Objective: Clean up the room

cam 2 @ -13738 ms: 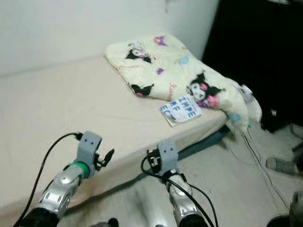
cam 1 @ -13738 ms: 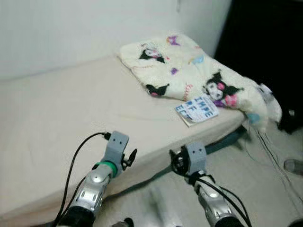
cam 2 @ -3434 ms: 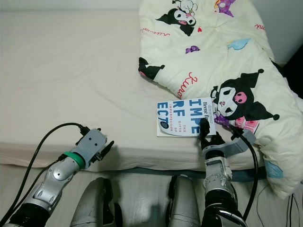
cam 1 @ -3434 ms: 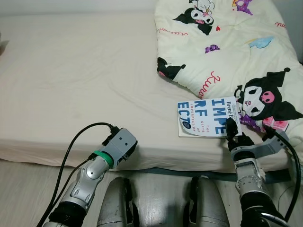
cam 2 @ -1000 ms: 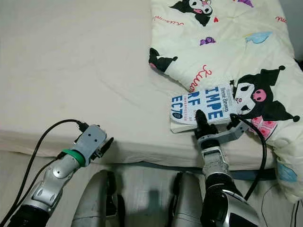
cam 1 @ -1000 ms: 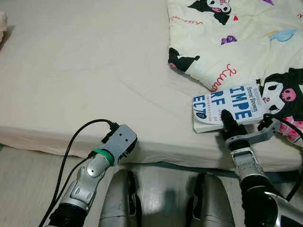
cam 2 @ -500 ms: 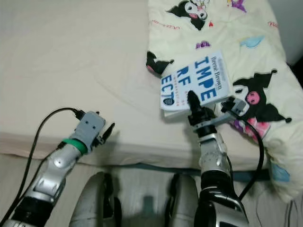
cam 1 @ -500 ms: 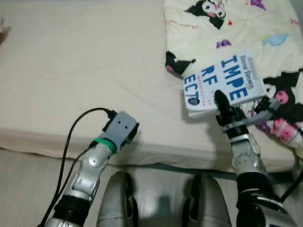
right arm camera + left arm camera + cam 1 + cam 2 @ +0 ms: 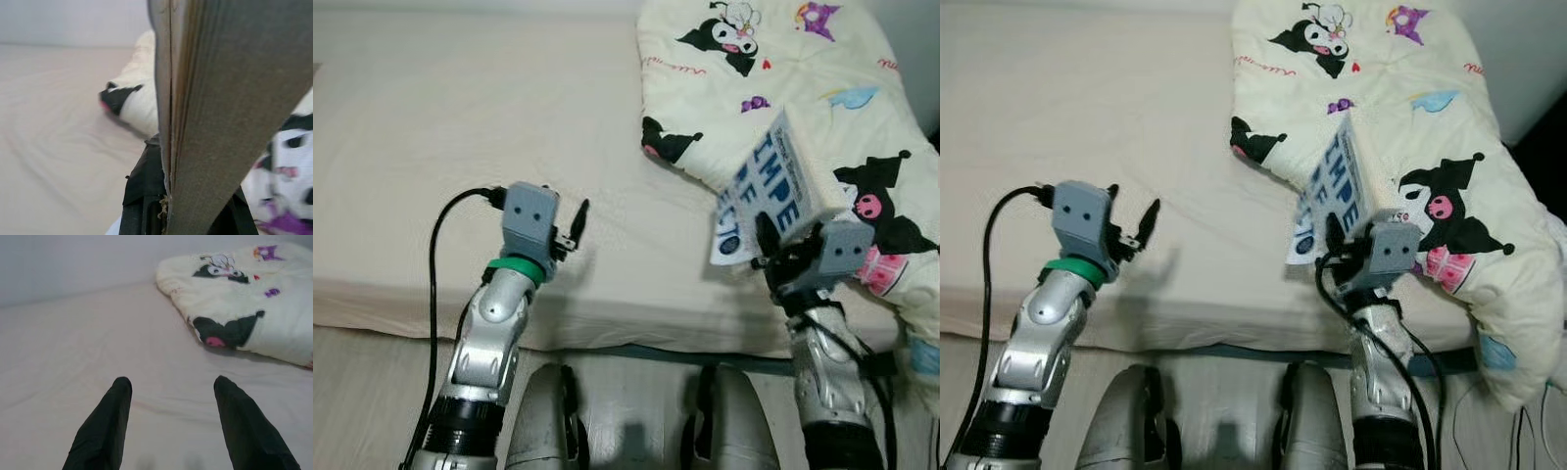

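A white paperback book (image 9: 769,191) with big blue letters is lifted off the bed and stands almost on edge, held at its lower end by my right gripper (image 9: 768,245), which is shut on it. The right wrist view looks along the book's page edges (image 9: 215,112). My left gripper (image 9: 576,223) is raised over the near part of the bed, open and holding nothing; its two black fingers (image 9: 105,426) point across the mattress toward the blanket. The cream blanket (image 9: 783,88) with black cartoon characters lies bunched on the bed's right side.
The beige mattress (image 9: 440,147) spreads wide and bare to the left. Its front edge (image 9: 636,328) runs just ahead of my legs (image 9: 548,421). A pale wall (image 9: 73,264) stands behind the bed. Dark space lies past the blanket at the far right (image 9: 1547,147).
My right gripper has raised the book off the bed and tipped it from flat to nearly upright. My left gripper has moved forward over the mattress. The camera shifted slightly.
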{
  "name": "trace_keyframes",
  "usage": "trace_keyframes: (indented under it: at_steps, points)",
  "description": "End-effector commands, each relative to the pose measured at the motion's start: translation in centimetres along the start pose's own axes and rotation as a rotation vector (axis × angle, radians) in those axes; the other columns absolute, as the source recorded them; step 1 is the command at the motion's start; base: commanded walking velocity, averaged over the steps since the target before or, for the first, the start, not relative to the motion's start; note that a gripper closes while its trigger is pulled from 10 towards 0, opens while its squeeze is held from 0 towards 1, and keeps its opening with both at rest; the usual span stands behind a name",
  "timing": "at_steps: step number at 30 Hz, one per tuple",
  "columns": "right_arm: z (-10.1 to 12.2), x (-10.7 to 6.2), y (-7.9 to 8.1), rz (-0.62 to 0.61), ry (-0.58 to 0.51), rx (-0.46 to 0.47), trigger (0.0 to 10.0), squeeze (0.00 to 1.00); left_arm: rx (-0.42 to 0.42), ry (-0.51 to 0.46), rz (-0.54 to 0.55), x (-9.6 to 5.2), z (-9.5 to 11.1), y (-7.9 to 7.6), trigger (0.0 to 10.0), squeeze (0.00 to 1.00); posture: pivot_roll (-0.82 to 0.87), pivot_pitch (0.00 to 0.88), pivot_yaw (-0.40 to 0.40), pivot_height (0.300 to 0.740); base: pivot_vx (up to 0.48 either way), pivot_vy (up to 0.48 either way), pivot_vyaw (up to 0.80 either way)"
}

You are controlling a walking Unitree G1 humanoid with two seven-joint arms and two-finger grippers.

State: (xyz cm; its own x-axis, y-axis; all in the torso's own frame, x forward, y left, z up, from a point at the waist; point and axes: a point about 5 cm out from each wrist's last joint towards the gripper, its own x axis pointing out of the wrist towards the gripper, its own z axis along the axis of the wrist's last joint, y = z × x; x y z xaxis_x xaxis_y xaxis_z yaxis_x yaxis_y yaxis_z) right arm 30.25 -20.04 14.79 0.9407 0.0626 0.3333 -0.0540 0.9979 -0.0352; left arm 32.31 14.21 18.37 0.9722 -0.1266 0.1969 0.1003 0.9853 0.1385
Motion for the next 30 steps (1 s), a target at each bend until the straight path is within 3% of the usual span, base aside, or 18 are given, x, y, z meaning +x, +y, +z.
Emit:
trace_keyframes:
  at_steps: [1,30]
  points:
    - [0.8,0.0,-0.1,-0.015,-0.027,-0.03,10.0,0.0,-0.041,0.055,0.03,-0.1,-0.9,0.3,10.0,0.0,-0.03,0.105,0.047,0.628,0.0,0.0,0.0]
    - [0.7,0.8,0.6,-0.05,-0.018,-0.052,10.0,0.0,-0.065,0.112,0.027,0.9,-2.1,-0.8,10.0,0.0,-0.03,0.083,0.04,0.74,0.0,0.0,0.0]
